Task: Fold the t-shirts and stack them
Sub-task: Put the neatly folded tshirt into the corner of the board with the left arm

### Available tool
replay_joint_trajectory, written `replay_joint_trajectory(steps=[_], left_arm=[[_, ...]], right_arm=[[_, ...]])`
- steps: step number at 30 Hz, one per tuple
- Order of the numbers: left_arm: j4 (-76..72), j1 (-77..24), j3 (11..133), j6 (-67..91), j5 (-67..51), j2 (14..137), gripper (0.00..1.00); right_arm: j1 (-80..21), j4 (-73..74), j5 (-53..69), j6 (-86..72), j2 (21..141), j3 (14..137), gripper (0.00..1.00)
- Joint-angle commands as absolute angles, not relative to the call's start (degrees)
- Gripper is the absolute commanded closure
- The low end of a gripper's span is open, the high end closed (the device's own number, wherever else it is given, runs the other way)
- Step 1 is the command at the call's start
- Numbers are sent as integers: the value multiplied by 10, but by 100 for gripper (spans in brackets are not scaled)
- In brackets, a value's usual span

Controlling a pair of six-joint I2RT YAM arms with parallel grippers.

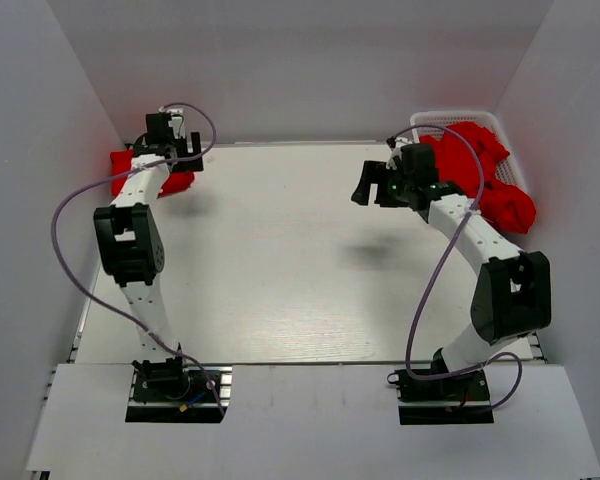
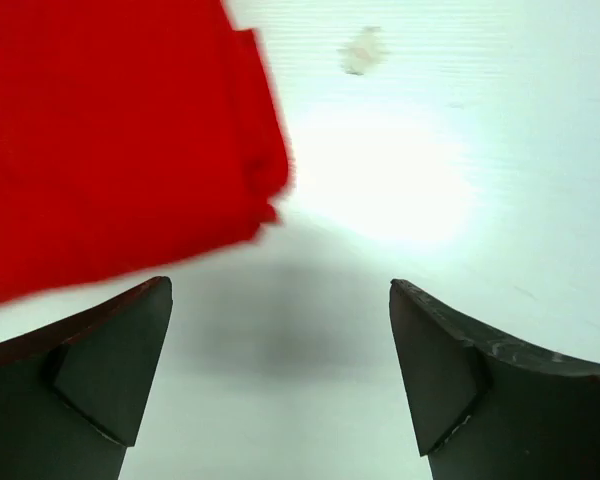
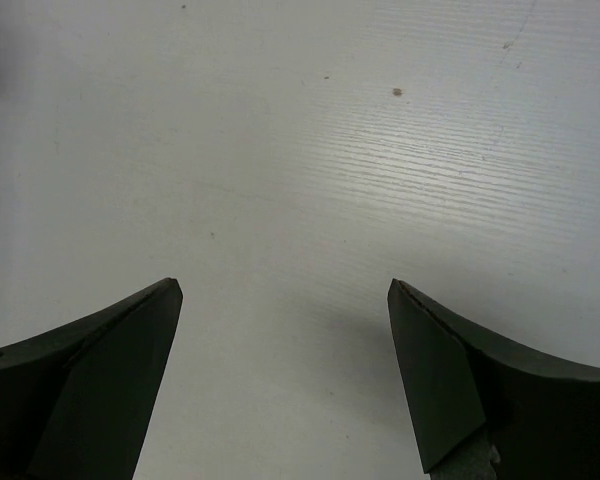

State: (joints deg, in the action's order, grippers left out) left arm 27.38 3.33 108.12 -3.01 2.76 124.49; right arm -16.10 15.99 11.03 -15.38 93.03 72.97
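A folded red t-shirt [image 1: 130, 170] lies at the table's far left corner; it also fills the upper left of the left wrist view [image 2: 110, 140]. My left gripper [image 1: 187, 142] hovers open and empty just right of it, its fingers [image 2: 110, 370] apart over bare table. A heap of crumpled red t-shirts [image 1: 485, 170] fills the white mesh basket [image 1: 445, 118] at the far right. My right gripper [image 1: 365, 185] is open and empty above the table, left of the basket; its view shows only bare table between the fingers [image 3: 450, 380].
White walls close in the table on the left, back and right. The arm bases [image 1: 175, 385] stand at the near edge. Purple cables [image 1: 70, 210] loop off both arms.
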Motion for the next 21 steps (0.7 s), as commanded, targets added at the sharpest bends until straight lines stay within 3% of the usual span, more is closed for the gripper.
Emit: replay_joint_trajectory(steps=[1, 4, 10, 14, 21], left_arm=[[272, 9, 988, 58, -65, 1095, 0], [308, -34, 921, 84, -115, 1043, 0], [245, -159, 694, 161, -98, 851, 0], [306, -220, 666, 176, -22, 809, 0], [297, -272, 631, 181, -22, 781, 0]], right_arm=[[-159, 143, 91, -148, 883, 704, 10], [-159, 145, 93, -155, 853, 672, 10], [-161, 137, 96, -159, 767, 579, 10], [-161, 133, 84, -165, 718, 514, 10], [-160, 100, 62, -180, 642, 437, 10]])
